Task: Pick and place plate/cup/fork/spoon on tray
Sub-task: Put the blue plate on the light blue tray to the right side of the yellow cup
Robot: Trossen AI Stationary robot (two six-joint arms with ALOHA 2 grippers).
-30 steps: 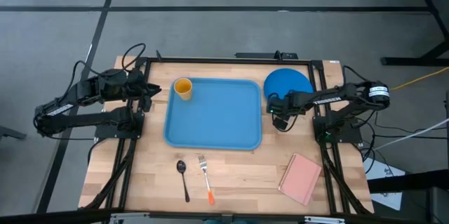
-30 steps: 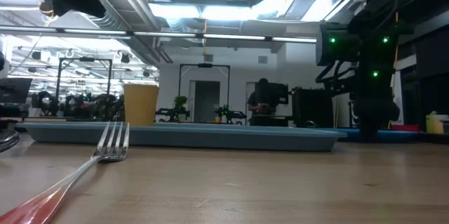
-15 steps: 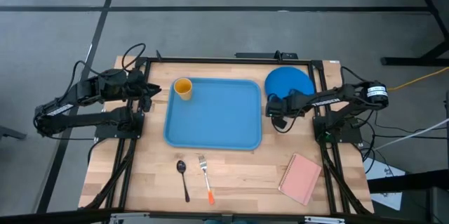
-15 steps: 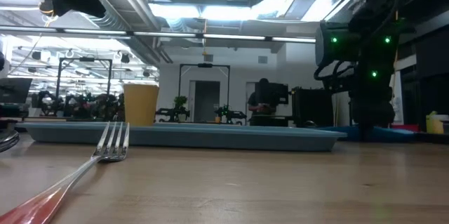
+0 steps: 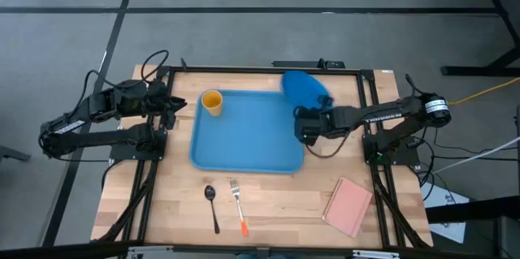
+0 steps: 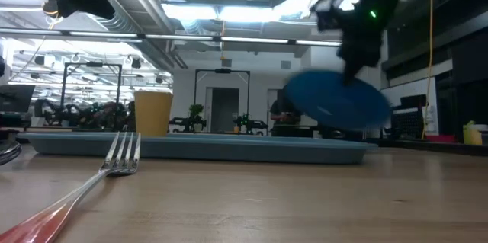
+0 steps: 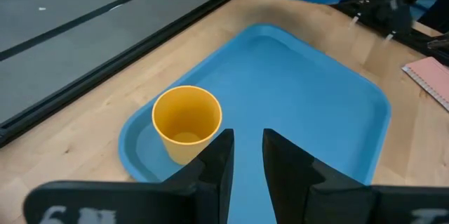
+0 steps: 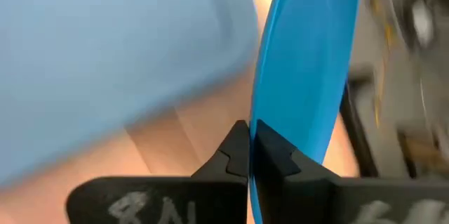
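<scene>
One hand pinches blurred plate.

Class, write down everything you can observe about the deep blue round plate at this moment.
The deep blue round plate is flat, thin and smooth, plastic by its look. It is off the wooden table, held tilted in the air near the far right corner of the light blue rectangular tray. The right pincer is clamped on its rim, edge-on between the fingers. Nothing else touches it.
</scene>
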